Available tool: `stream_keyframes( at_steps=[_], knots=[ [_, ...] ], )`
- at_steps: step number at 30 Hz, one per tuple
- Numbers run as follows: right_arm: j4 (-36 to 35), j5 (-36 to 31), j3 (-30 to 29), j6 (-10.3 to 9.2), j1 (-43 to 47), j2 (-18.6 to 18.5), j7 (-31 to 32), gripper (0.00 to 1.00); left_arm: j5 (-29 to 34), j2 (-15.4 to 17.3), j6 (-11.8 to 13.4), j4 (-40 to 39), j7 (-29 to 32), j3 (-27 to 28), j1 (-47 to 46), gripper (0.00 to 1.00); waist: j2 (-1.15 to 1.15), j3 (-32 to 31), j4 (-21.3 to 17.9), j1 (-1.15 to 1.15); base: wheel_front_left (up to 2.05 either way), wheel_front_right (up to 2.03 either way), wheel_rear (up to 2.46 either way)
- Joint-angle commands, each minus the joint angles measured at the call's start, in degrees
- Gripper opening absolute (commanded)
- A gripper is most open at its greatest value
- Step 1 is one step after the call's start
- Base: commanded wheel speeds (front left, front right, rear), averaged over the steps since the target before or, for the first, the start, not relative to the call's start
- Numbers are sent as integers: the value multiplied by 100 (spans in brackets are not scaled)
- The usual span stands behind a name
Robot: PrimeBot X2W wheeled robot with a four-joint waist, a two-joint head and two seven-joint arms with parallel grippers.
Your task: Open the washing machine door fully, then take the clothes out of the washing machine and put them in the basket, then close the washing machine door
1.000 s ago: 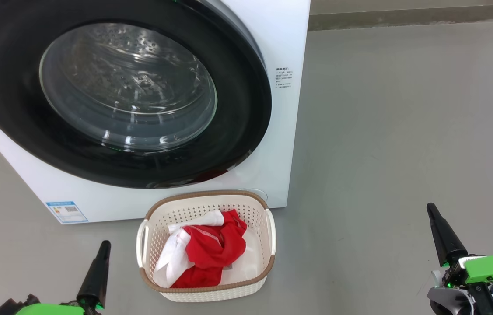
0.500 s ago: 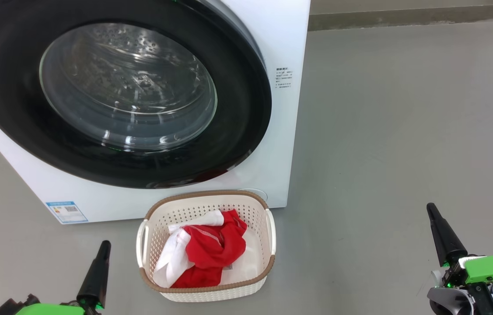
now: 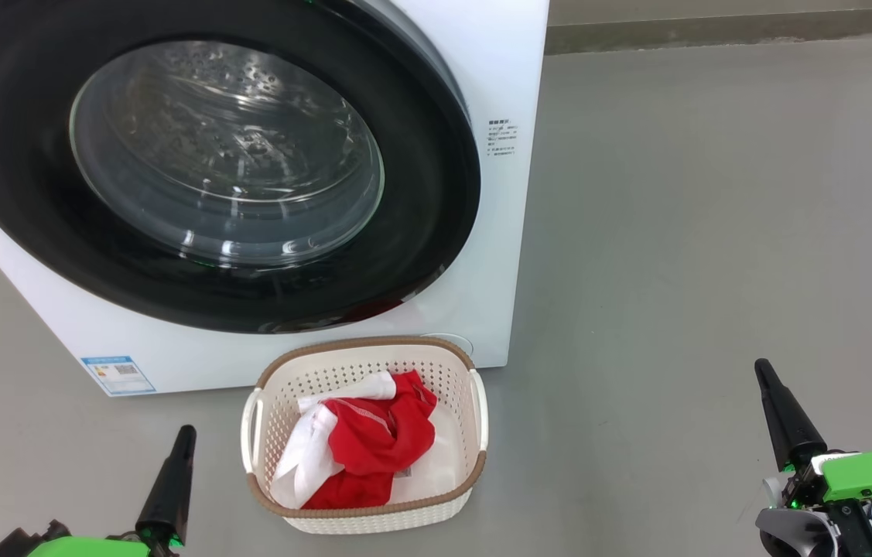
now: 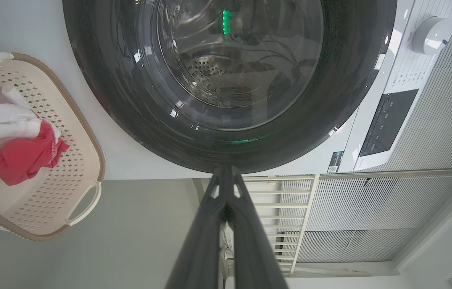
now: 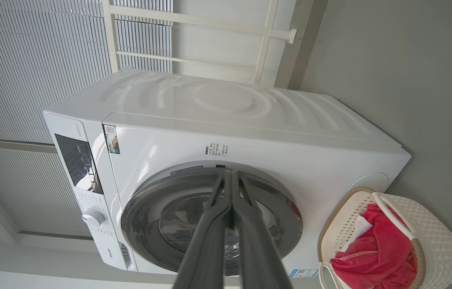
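Head view: the washing machine [image 3: 497, 255] takes the upper left, a white cabinet on the grey floor [image 3: 714, 232].

The washing machine door [image 3: 436, 232] lies flush against the machine's front, with its black rim seated all round; judged closed. Its glass shows bare perforated drum. No garment can be made out, though reflections blur the view.

The basket [image 3: 362, 344] stands on the floor just in front of the machine, below the door's lower edge. Whether its far rim touches the front panel, I cannot tell. It was likely put there so a garment pulled from the drum has a short way to go.

Inside the basket are the clothes [image 3: 374, 445]: a red bundle with a white piece along one side, heaped below the rim.

The left gripper [image 3: 185, 435] and right gripper [image 3: 762, 371] sit well back from the machine, one on either side of the basket. Both have their fingers pressed together with nothing between them.

Judgement: unloading and door closing look done, and the arms are parked clear.
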Motion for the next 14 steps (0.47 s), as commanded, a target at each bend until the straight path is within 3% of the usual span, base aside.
stream_keyframes(
  at_steps=[1,14],
  knots=[
    [-139,-1,78,3,-244,-31,26,0,-40,56,-41,-117,27,198,-233,0,0,0,0,0,0,0,0],
    [-139,-4,75,3,-245,-29,29,0,-40,56,-41,-117,27,198,-233,0,0,0,0,0,0,0,0]
  ],
)
